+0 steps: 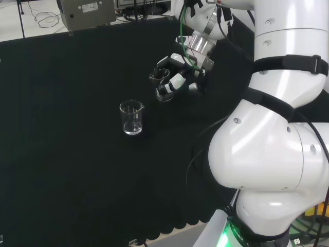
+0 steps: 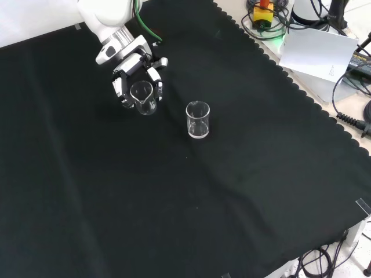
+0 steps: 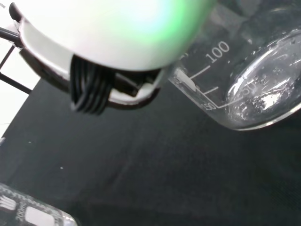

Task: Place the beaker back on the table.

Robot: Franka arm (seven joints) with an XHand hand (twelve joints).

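A clear glass beaker (image 2: 142, 97) is held in my hand (image 2: 128, 78), whose fingers curl round its sides; it hangs a little above the black cloth, tilted. In the head view the held beaker (image 1: 162, 84) sits left of the arm's white links, inside the hand (image 1: 177, 74). The wrist view shows this beaker (image 3: 249, 80) close up, with printed graduation marks and a shiny base. A second clear beaker (image 2: 197, 119) stands upright on the cloth to the right of the hand in the front view, and in the head view this standing beaker (image 1: 131, 118) is nearer and to the left.
Black cloth (image 2: 174, 202) covers the bench, with a scalloped edge at the right of the front view. Cables, a white sheet (image 2: 319, 52) and devices lie beyond that edge. A grey metal box (image 1: 86, 13) stands at the far edge in the head view.
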